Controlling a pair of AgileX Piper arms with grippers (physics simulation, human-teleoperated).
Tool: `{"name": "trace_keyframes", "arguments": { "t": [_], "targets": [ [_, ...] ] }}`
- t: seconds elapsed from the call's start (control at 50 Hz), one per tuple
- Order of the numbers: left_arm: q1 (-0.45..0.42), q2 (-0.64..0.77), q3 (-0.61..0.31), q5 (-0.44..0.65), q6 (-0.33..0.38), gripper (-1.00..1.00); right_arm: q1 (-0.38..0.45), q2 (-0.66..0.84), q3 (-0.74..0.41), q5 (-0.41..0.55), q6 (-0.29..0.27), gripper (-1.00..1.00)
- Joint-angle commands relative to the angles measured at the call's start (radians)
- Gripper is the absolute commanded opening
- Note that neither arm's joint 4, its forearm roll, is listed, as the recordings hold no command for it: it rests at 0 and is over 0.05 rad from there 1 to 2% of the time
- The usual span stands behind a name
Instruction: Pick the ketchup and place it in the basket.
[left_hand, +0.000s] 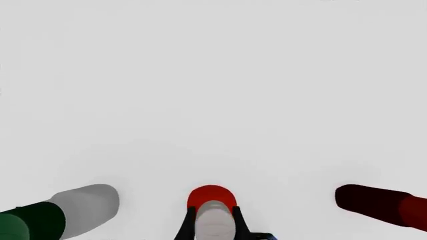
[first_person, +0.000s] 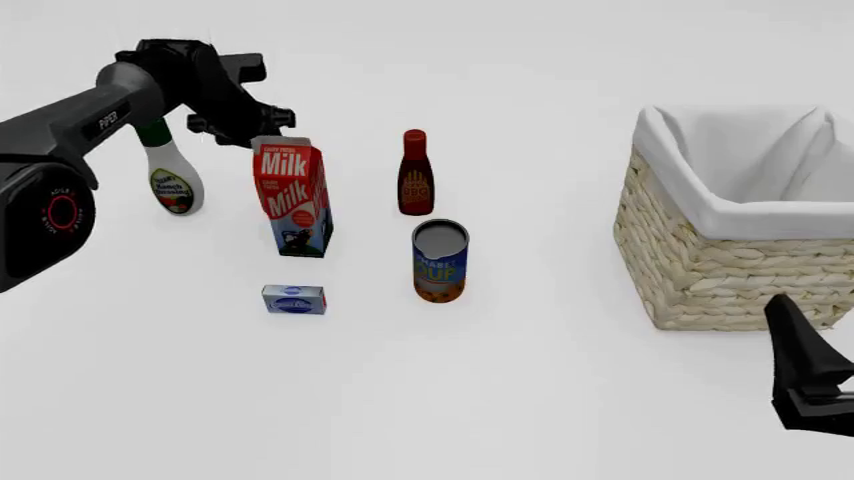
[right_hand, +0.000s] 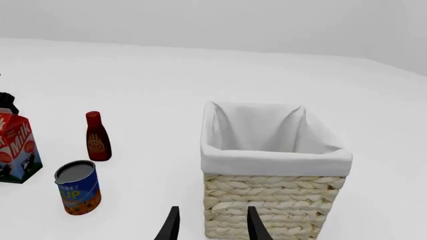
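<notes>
1. The white bottle (first_person: 174, 180) with a green cap stood farthest left on the table (first_person: 534, 400), partly behind the left arm.
2. The left gripper (first_person: 260, 120) hung just above and behind the milk (first_person: 294, 200). In its wrist view, the left gripper (left_hand: 212, 210) had its jaws narrowed onto the ketchup (left_hand: 212, 192), one finger touching each side of the whitish cap.
3. The ketchup stood upright between the white bottle (left_hand: 67, 210) and the dark bottle (left_hand: 380, 202). In the front view the milk and the gripper hid it.
4. A small box (first_person: 294, 299) lay in front of the milk, apart from it.
5. The dark bottle (first_person: 415, 175) stood right of the milk, with a can (first_person: 441, 262) just in front of it.
6. The basket (first_person: 707, 270) sat well right of the can, with its white lining folded over the rim.
7. The right gripper (first_person: 801, 350) hung low in front of the basket. Its wrist view showed the jaws spread apart with nothing between them, facing the basket's (right_hand: 273, 200) wall.
</notes>
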Motion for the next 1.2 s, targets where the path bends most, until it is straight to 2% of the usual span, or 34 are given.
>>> {"name": "trace_keyframes", "arguments": {
  "t": [0.02,0.14,0.42,0.6,0.78,0.86,0.92,1.08,1.2],
  "targets": [
    [-0.006,-0.023,0.031,-0.016,0.0,-1.0,0.003,0.011,0.0,-0.007,0.0,1.0],
    [0.003,-0.044,0.005,0.002,0.026,-1.0,0.008,0.021,0.0,-0.015,0.003,1.0],
    [0.035,-0.05,-0.2,0.117,0.069,-1.0,0.011,-0.009,0.0,0.007,0.001,1.0],
    [0.043,-0.052,-0.246,0.144,0.074,-1.0,0.009,-0.044,0.0,0.033,-0.004,1.0],
    [0.053,-0.034,-0.37,0.214,0.086,-1.0,0.011,-0.047,0.0,0.033,-0.006,1.0],
    [0.052,-0.044,-0.39,0.23,0.087,-1.0,0.014,-0.056,0.0,0.04,-0.007,1.0],
    [0.052,-0.06,-0.387,0.234,0.089,-1.0,0.016,-0.061,-0.001,0.042,-0.007,1.0],
    [0.046,-0.154,-0.289,0.204,0.091,-1.0,0.022,-0.087,-0.004,0.06,-0.013,1.0],
    [0.032,-0.267,-0.159,0.158,0.089,-1.0,0.032,-0.145,-0.013,0.108,-0.025,1.0]
  ]
}}
